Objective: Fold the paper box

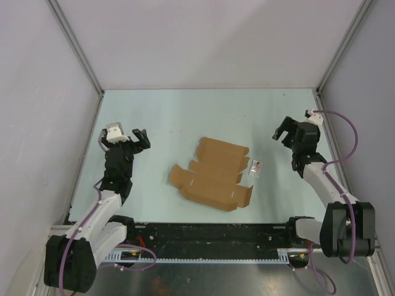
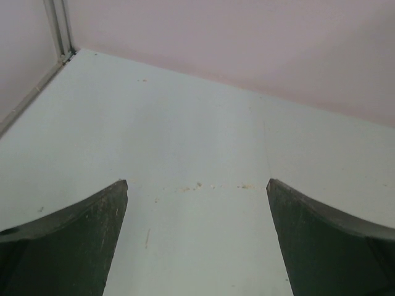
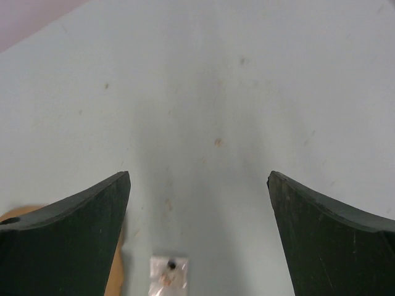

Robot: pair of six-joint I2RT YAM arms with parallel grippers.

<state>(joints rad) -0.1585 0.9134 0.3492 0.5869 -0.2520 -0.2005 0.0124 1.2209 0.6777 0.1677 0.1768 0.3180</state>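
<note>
a flat brown cardboard paper box (image 1: 213, 176) is flanked by a small silvery packet (image 1: 257, 167); left fingers (image 2: 62, 246) and right fingers (image 3: 333, 246) are held apart.

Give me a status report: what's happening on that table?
Left gripper open, empty. Right gripper open, empty. Paper box flat, unfolded, between them, untouched. Small packet just off its right edge.
</note>
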